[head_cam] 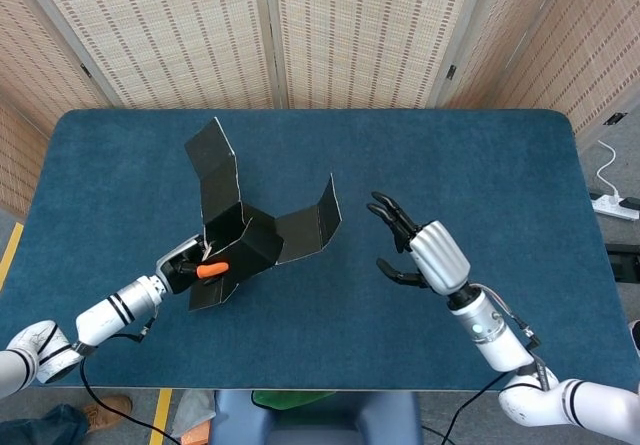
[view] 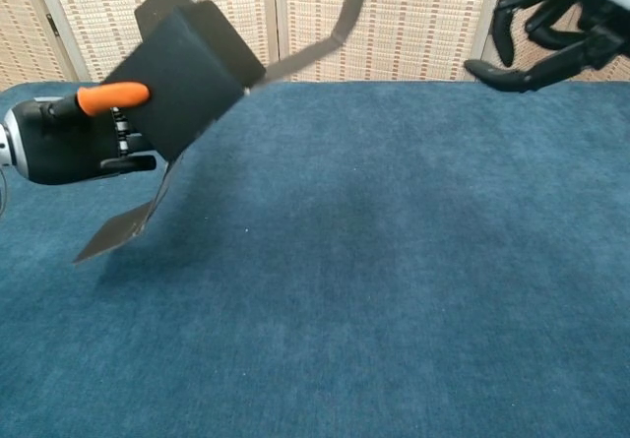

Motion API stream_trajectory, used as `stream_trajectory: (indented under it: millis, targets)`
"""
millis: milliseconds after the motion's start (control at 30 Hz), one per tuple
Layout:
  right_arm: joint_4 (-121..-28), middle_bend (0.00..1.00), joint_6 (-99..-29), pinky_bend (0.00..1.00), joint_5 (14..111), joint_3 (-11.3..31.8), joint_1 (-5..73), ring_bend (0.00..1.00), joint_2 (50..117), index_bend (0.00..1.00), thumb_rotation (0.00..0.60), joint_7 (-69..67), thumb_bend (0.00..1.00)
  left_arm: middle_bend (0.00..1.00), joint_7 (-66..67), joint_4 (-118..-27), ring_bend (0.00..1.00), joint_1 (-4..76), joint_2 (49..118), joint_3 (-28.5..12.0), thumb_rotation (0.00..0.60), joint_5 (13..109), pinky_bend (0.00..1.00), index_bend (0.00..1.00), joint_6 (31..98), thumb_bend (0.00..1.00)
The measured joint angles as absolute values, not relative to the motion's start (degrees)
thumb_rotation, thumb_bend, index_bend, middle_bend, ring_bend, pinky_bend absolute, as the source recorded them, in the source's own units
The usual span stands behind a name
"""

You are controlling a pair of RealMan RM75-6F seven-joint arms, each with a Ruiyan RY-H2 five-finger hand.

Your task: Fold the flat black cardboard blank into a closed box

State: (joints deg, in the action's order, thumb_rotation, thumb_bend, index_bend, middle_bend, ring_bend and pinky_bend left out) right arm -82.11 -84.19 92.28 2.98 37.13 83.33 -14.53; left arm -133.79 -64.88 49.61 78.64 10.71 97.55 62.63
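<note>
Black cardboard: the half-folded box blank point(head_cam: 243, 227) is lifted clear of the counter point(head_cam: 480, 165), matte panels splayed, toward the left side.
Left robot hand: the left robot hand point(head_cam: 190, 263) grips the blank's lower body, an orange fingertip point(head_cam: 210, 271) pressed against the card.
Right robot hand: the right robot hand point(head_cam: 418, 252) hangs apart from the blank over the counter's right half, dark fingers spread, holding nothing.
Counter: deep blue, carpet-like nap, rounded corners.
Head view: shows three flaps fanning out, one tall and pointing at the far edge.
Chest view: shows the blank's point(view: 187, 64) flat underside, a flap drooping toward the left near edge, and only the fingers point(view: 536, 25) of the right robot hand.
Backdrop: woven reed screens point(head_cam: 350, 25).
</note>
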Motion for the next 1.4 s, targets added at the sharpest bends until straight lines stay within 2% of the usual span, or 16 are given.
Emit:
stream_trajectory:
  millis: [100, 333, 533, 900, 1400]
  targets:
    - [-80.5, 0.01, -84.0, 1.0, 92.2, 4.7, 37.9, 0.64, 87.2, 0.0, 0.6, -13.0, 0.01, 0.25, -136.7, -65.9, 0.6, 50.0, 77.7, 10.8, 0.6, 98.5, 0.88, 0.27, 63.9, 0.24]
    - [-74.5, 0.04, -83.4, 1.0, 91.5, 10.8, 41.6, 0.65, 99.8, 0.0, 0.6, -6.4, 0.0, 0.25, -136.9, -67.3, 0.6, 50.7, 76.7, 11.2, 0.6, 99.4, 0.87, 0.27, 64.4, 0.24]
    - [-70.0, 0.05, -81.7, 1.0, 91.1, 15.8, 46.7, 0.66, 104.9, 0.0, 0.6, -2.4, 0.0, 0.25, -135.8, -66.2, 0.6, 50.7, 76.8, 12.4, 0.6, 100.9, 0.87, 0.27, 65.3, 0.23]
    - [-71.4, 0.09, -80.2, 1.0, 94.1, 16.7, 49.6, 0.67, 101.8, 0.0, 0.6, 1.0, 0.0, 0.25, -132.9, -61.3, 0.6, 51.2, 78.2, 14.7, 0.6, 104.0, 0.87, 0.27, 66.9, 0.24]
    - [-75.0, 0.13, -74.7, 1.0, 96.9, 13.5, 52.1, 0.68, 97.5, 0.0, 0.6, 5.6, 0.0, 0.26, -124.0, -60.4, 0.6, 53.6, 78.9, 16.0, 0.6, 104.9, 0.87, 0.27, 65.3, 0.24]
